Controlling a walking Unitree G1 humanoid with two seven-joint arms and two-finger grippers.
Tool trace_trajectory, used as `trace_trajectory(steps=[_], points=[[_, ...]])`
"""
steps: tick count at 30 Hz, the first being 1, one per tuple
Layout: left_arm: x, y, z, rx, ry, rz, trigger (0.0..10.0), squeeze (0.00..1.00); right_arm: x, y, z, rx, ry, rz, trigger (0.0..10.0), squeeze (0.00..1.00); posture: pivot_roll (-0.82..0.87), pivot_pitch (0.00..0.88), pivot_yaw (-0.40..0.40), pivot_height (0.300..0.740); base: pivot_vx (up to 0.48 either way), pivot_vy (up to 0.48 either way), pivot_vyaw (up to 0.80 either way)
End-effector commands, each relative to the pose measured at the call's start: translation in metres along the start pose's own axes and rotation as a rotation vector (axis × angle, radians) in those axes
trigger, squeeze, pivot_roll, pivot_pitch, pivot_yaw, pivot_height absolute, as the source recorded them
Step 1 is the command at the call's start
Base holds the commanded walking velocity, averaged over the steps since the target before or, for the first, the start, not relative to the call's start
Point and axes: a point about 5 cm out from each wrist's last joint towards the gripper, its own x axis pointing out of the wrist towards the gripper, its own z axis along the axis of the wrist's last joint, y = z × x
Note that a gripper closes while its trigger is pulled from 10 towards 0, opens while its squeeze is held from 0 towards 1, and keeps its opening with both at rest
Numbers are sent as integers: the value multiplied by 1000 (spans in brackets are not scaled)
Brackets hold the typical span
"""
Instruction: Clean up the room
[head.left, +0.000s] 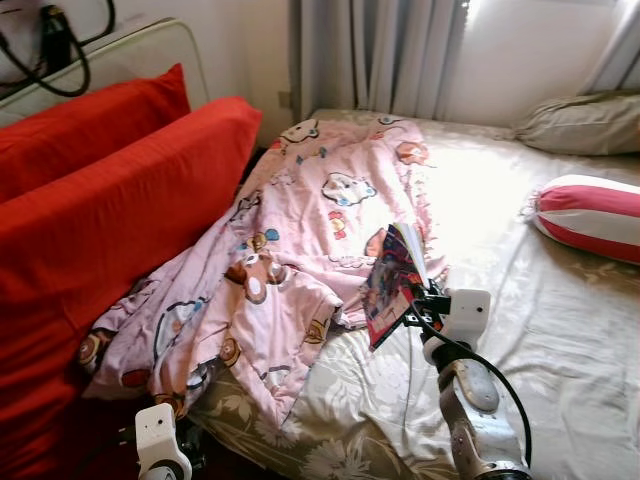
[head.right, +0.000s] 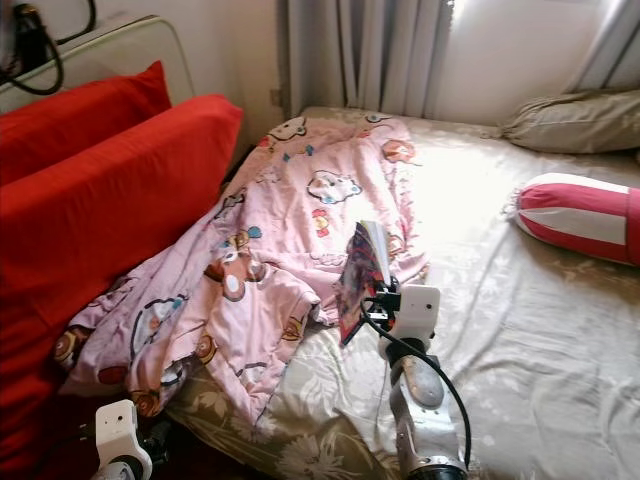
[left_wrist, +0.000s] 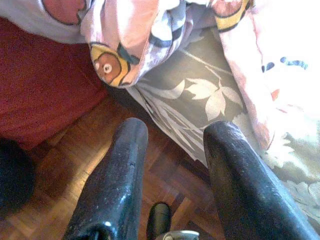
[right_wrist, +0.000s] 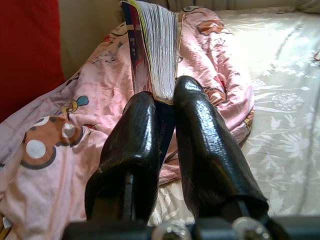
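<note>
Because the right tool (head.left: 412, 300) pinches only the bottom edge of the thin, colourful paperback book (head.left: 388, 282), held upright at frame centre above the pink cartoon-print blanket (head.left: 290, 250), it could pivot and slip free.

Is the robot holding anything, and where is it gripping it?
Yes: the right gripper pinches a book by its lower edge, upright above the pink blanket. The left gripper holds nothing.
</note>
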Motion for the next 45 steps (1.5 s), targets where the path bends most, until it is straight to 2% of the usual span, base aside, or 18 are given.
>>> trace_trajectory(steps=[1, 7, 12, 22, 33, 45], points=[[0, 4, -1, 15, 14, 8, 10000, 0, 4, -2, 18, 15, -72, -49, 10000, 0, -13, 0, 23, 740, 0, -364, -681], [0, 0, -1, 20, 12, 1, 10000, 0, 4, -15, 20, -5, -89, -126, 10000, 0, -17, 0, 24, 740, 0, -376, -227], [1, -1, 0, 18, 7, -2, 10000, 0, 4, -18, 19, -5, -78, -137, 10000, 0, -14, 0, 18, 740, 0, -382, 0], [1, -2, 0, 10, 6, 0, 10000, 0, 4, -14, 22, 23, -81, -134, 10000, 0, -17, 9, 17, 740, 0, -382, -639], [1, -4, 1, 13, 3, -4, 10000, 0, 3, -15, 23, 33, -87, -151, 10000, 0, -23, 16, 19, 740, 0, -382, 0], [1, -3, 0, 20, 12, 0, 10000, 0, 4, -12, 22, 7, -70, -104, 10000, 0, -25, 19, 27, 740, 0, -381, 0]])
